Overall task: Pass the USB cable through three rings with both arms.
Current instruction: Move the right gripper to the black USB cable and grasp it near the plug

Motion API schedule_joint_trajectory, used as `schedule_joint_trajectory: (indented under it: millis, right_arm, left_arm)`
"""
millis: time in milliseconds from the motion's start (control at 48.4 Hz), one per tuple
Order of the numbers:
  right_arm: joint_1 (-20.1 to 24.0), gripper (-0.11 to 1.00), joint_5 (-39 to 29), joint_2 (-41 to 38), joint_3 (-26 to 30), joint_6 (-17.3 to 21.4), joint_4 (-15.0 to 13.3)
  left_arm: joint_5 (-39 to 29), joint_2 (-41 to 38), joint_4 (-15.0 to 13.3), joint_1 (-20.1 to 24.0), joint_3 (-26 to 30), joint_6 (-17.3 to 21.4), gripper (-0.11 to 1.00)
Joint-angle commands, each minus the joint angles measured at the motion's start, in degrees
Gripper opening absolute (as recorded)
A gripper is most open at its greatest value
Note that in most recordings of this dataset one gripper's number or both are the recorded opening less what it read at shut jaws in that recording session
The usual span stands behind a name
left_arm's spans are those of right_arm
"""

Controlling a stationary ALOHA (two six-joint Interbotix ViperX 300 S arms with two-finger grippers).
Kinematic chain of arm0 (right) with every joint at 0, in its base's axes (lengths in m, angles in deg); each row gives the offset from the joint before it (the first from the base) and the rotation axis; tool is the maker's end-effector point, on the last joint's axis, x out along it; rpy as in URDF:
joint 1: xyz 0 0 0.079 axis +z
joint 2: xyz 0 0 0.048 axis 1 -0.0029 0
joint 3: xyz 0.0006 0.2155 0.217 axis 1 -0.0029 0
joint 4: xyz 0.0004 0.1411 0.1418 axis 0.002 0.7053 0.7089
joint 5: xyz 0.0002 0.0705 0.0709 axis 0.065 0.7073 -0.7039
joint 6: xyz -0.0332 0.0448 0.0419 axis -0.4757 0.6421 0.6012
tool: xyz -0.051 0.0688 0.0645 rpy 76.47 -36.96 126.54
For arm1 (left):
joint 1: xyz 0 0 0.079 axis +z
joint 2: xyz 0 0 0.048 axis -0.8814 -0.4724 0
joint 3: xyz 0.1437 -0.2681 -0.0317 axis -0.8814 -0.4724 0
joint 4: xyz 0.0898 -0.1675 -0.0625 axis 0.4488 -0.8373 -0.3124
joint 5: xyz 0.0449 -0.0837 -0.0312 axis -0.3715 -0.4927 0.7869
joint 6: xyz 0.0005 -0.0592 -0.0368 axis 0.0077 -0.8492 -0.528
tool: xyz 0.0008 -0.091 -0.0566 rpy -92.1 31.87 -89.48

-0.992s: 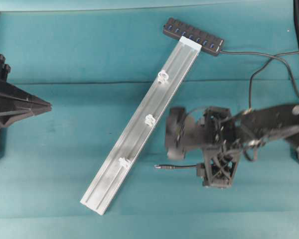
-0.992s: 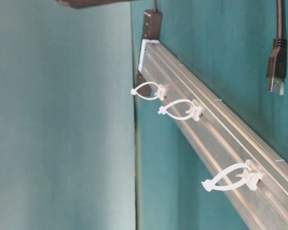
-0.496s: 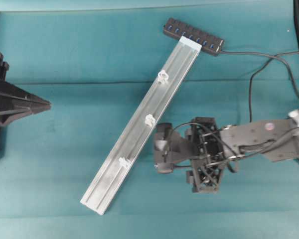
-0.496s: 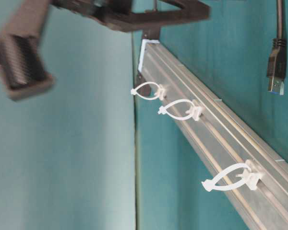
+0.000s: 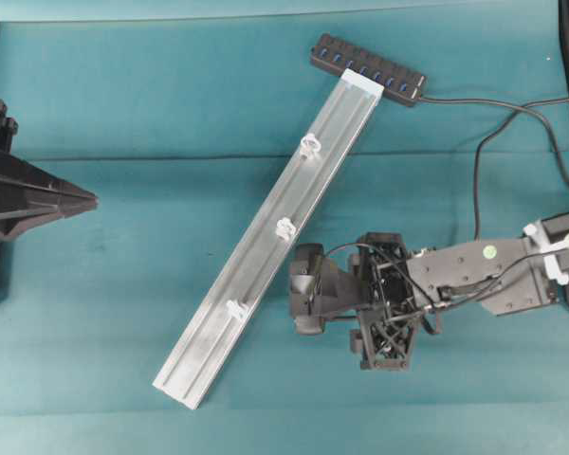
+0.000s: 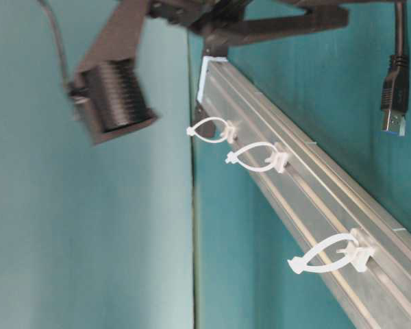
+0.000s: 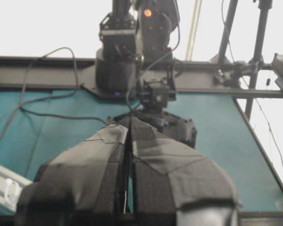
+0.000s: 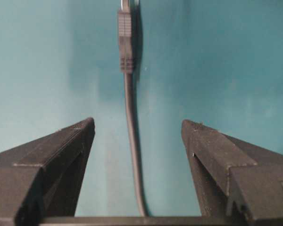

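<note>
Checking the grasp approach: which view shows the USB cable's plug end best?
The right wrist view: the USB cable lies between the open right gripper fingers. The table-level view shows its plug too; overhead the arm covers that end; the left wrist view misses it.

Right arm (image 5: 474, 277): matte black links, thin black wires looped over the wrist, small green dot on the forearm, white ties toward the base. Right gripper (image 8: 137, 132): two black tapering fingers. Left gripper (image 7: 130, 127): black wedge-shaped fingers wrapped in dark tape.
</note>
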Motion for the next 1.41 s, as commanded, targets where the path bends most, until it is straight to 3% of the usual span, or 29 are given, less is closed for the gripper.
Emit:
schedule_joint_trajectory:
  millis: [0,703,827,1013,1199,1385]
  right_arm:
    - [0.35,0.77,1.23,-0.7,-0.09,1.85,-0.09]
    - [0.88,0.62,2.11,-3.69,-0.44,2.29,-0.18]
    - [0.79,0.47,1.67,-3.87,-0.18,2.11,-0.18]
    - [-0.26,0.1,-0.53,-3.96,0.09,2.29,0.09]
    - [-0.88,0.09,-0.97,-3.87,0.53,1.67,0.09]
    - [-0.88,0.09,-2.55,-3.78,0.97,-1.58,0.09]
  left_arm:
    - [0.18,-0.26,0.18,0.09,1.14,0.0,-0.01]
    - [0.18,-0.35,0.18,0.7,0.97,0.18,-0.01]
    - [0.18,-0.35,0.18,0.79,0.97,0.18,-0.01]
    - [0.18,-0.44,0.18,0.79,0.53,0.09,-0.01]
    - [0.26,-0.18,0.18,0.79,0.53,0.09,-0.01]
    - [0.26,-0.09,0.18,0.79,0.53,0.09,-0.01]
